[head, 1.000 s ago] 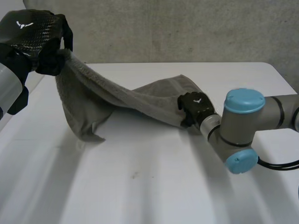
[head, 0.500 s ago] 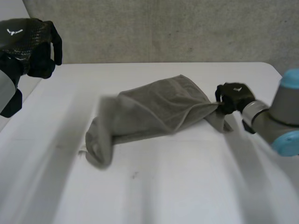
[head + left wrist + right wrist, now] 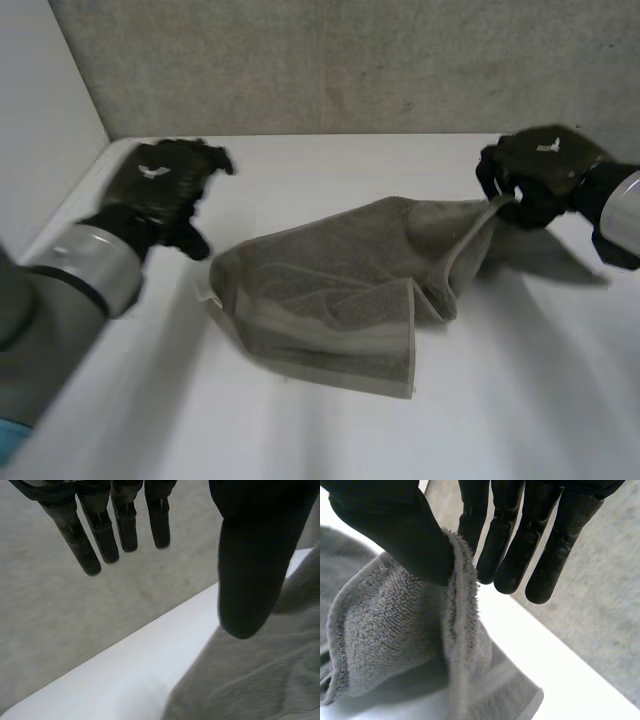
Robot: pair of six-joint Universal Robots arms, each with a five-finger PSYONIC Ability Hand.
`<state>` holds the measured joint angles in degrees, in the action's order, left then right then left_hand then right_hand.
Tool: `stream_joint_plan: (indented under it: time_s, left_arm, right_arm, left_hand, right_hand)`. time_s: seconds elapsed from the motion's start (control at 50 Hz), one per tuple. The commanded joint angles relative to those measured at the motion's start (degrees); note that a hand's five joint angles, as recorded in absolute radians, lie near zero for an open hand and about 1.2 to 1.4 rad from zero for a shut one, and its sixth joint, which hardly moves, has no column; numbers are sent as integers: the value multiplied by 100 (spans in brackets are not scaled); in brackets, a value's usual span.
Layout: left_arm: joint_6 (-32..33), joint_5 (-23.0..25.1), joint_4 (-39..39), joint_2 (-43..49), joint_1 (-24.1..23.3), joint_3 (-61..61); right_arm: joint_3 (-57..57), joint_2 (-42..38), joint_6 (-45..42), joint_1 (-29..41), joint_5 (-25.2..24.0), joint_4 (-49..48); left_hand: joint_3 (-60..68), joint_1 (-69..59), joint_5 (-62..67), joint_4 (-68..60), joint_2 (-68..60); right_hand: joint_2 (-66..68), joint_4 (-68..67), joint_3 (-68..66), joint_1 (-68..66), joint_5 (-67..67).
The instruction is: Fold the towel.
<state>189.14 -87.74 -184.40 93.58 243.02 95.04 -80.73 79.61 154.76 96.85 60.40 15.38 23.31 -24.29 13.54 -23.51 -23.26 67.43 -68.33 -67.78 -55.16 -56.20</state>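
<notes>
From above, the left hand (image 3: 160, 185) has dropped beside the towel (image 3: 340, 290), now rumpled on the middle of the table (image 3: 330, 430). The right hand (image 3: 535, 175) lifts its corner. At the left wrist, the fingers are straight and hold nothing. At the right wrist, the thumb pinches the towel's edge against the fingers.

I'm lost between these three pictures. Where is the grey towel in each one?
Head view: the towel lies rumpled on the white table, one corner held up by the right hand.
Left wrist view: the towel lies beside the thumb of the open left hand.
Right wrist view: the towel has its edge pinched between the right hand's thumb and fingers.
Shared landmark: the white table under it.
</notes>
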Motion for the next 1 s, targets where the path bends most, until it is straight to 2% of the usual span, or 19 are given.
stream_joint_plan:
  time_s: [0.02, 0.14, 0.18, 0.3, 0.4, 0.56, 0.84, 0.88, 0.9, 0.94, 0.96, 0.98, 1.0]
  left_arm:
    - [-183, -67, -721, 1011, -869, -327]
    - [-870, -173, -703, 1682, -1283, -759]
    - [-1316, -383, -598, 2154, -1528, -1117]
    - [-1573, -815, -141, 2850, -1978, -1858]
    - [-1687, -1324, 517, 3920, -2390, -3234]
    - [-2293, -1342, 967, 4923, -2417, -4370]
    - [-2311, -1219, 967, 5399, -2373, -4626]
    - [-2320, -1219, 967, 5417, -2364, -4626]
    - [-2320, -1219, 967, 5417, -2364, -4626]
    - [-2329, -1254, 958, 5365, -2356, -4600]
    - [-2329, -1254, 958, 5364, -2356, -4600]
    - [-2329, -1271, 958, 5277, -2356, -4582]
    - [-2329, -1298, 958, 5128, -2356, -4565]
  right_arm:
    - [-83, -139, -192, 141, 376, -26]
    - [-109, 55, -183, 168, 402, -26]
    - [-162, 203, -183, 220, 402, -35]
    - [-294, 265, -183, 344, 402, -61]
    - [-364, 248, -183, 432, 420, -70]
    - [-382, 204, -183, 449, 437, -70]
    - [-426, 55, -201, 467, 437, -132]
    - [-426, 11, -210, 519, 437, -140]
    - [-426, 11, -210, 519, 437, -140]
    - [-443, 11, -219, 528, 437, -140]
    - [-443, 11, -219, 528, 437, -140]
    - [-452, 2, -227, 528, 437, -149]
    - [-452, 2, -245, 528, 437, -158]
  left_hand:
    - [-771, 869, -794, 791, 766]
    - [-670, 768, -693, 690, 665]
    - [-553, 651, -576, 573, 548]
    - [-418, 516, -441, 438, 413]
    - [-418, 516, -441, 438, 413]
    - [-385, 483, -407, 404, 379]
    - [928, -830, 905, -908, -933]
    - [2198, -2100, 2175, -2178, -2203]
    - [2206, -2108, 2183, -2186, -2211]
    - [4784, -4686, 4761, -4764, -4789]
    - [4796, -4698, 4774, -4777, -4802]
    - [5660, -5562, 5638, -5641, -5666]
    - [5669, -5571, 5646, -5649, -5674]
  right_hand:
    - [1257, -1167, -1222, -2484, -1380]
    - [1257, -1167, -1222, -2484, -1380]
    - [1257, -1167, -1222, -2484, -1380]
    - [1257, -1167, -1222, -2484, -1380]
    - [1257, -1167, -1222, -2484, -1380]
    - [1257, -1167, -1222, -2484, -1380]
    - [1257, -1167, -1222, -2484, -1380]
    - [1257, -1167, -1222, -2484, -1380]
    - [1257, -1167, -1222, -2484, -1380]
    - [1257, -1167, -1222, -2484, -1380]
    - [1257, -1167, -1222, -2484, -1380]
    - [1257, -1167, -1222, -2484, -1380]
    - [1257, -1167, -1222, -2484, -1380]
